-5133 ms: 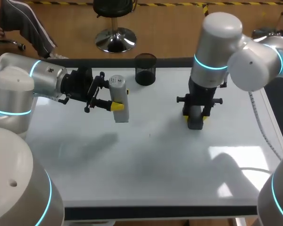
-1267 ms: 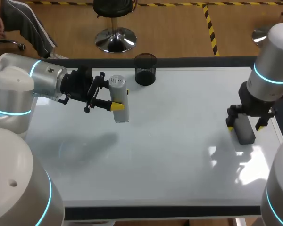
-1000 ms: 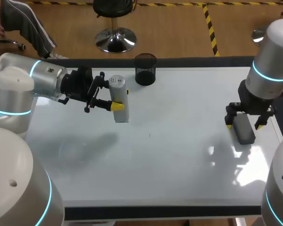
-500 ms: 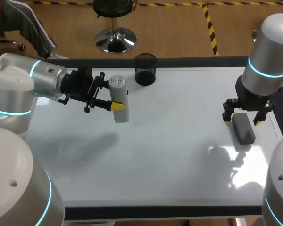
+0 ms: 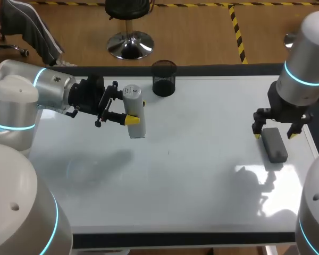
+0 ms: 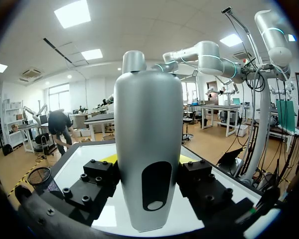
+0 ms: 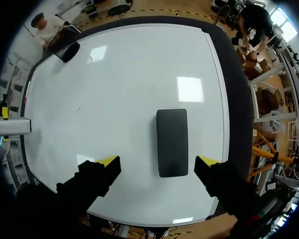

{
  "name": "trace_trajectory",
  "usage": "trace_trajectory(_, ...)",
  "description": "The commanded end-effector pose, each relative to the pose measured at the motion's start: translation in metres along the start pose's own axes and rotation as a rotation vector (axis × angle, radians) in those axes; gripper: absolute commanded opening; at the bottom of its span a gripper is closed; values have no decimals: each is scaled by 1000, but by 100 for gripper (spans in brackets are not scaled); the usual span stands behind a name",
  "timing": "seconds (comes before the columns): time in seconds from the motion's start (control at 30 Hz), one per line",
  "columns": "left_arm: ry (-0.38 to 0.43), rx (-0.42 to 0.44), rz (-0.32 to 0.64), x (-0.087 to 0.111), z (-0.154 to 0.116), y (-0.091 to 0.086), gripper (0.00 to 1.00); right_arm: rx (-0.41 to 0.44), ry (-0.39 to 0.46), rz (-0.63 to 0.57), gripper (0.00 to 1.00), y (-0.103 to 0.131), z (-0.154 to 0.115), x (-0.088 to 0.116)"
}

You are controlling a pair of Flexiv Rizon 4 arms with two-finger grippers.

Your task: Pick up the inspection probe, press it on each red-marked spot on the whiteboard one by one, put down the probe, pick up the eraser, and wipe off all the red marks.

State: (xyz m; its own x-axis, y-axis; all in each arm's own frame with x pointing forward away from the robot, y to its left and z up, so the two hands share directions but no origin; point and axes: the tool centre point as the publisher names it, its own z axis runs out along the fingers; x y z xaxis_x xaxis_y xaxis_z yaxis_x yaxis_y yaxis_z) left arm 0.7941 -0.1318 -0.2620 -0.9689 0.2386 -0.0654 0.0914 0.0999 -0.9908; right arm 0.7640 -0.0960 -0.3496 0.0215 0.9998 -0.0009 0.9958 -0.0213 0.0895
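**Seemingly a light eraser lying free, and a smooth probe clamped**

Over on the right, the dark eraser (image 7: 172, 142) lies flat on the whiteboard (image 5: 202, 175), near its right edge. The right pincer (image 7: 158, 160) hangs above the eraser. Its yellow-tipped fingers are spread well wider than the eraser's narrow width and hold nothing. The eraser is a rounded oblong slab that looks light and fairly stiff, probably with a softer wiping face underneath. The best grip would be across its short sides at the middle of its length, so that it sits level and does not pivot when dragged. A grip near one end would likely let it twist under wiping pressure.

The left pincer (image 5: 134, 111) is closed on the inspection probe (image 6: 148, 149), with one finger on each flank of its lower body, over the left part of the whiteboard. The probe stands upright, a rigid, pale grey, bottle-shaped shell with a narrower cap and a dark oval window low on its front. Its surface looks smooth and its sides taper, so it could slide in a loose grip. The widest, straightest band, where the fingers now sit, is the sound place to hold it. Whether its base touches the whiteboard cannot be told.

No red marks show on the whiteboard in either view that takes it in, only a tiny dark speck near the middle. A black cup (image 5: 164, 78) stands at the far edge.
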Motion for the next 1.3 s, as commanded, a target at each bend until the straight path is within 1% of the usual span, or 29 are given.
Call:
trace_trajectory(0.03, -2, 0, 1, 1, 0, -1, 0, -2, 7, -5, 100, -3, 0, -3)
trace_trajectory(1.07, -2, 0, 1, 1, 0, -1, 0, -2, 7, -5, 100, -3, 0, -3)
trace_trajectory(1.3, 6, 24, -12, -5, 2, -3, 0, -2, 7, -5, 100, -3, 0, -3)
